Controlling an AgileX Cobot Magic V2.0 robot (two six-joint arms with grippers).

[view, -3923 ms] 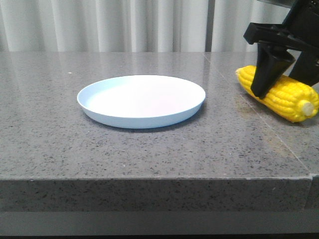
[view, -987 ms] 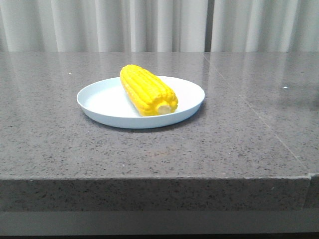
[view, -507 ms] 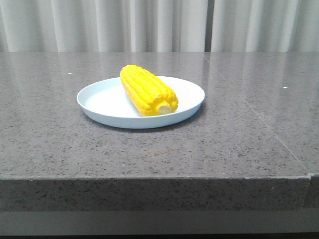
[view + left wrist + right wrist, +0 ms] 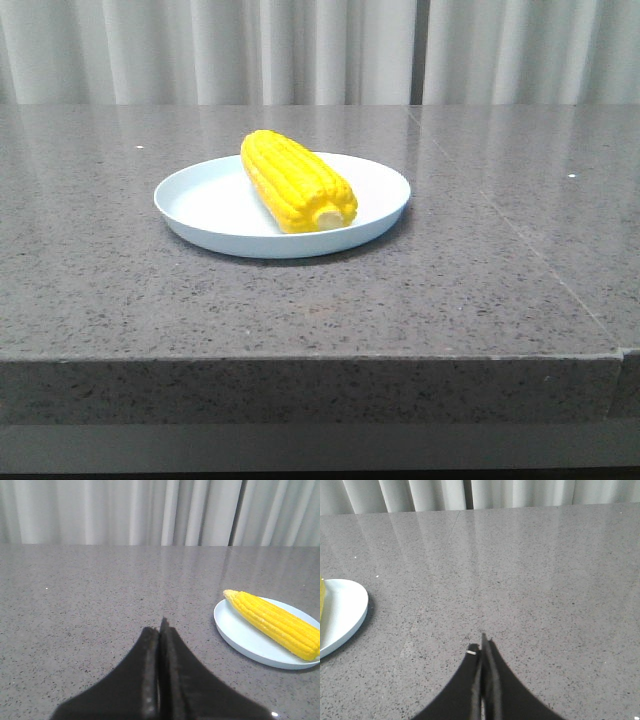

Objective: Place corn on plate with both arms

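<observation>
Yellow and ridged, the corn lay across the plate, clear of both grippers. It looked stiff, fairly light, and apt to roll; its kernel rows would give grip, so the mid-length, pinched across the cob, seemed the best hold. Its long axis ran diagonally, stub end toward the front edge, tip toward the curtain. The left gripper was pressed together and empty, the plate off to one side. The right gripper was likewise closed, holding nothing.
</observation>
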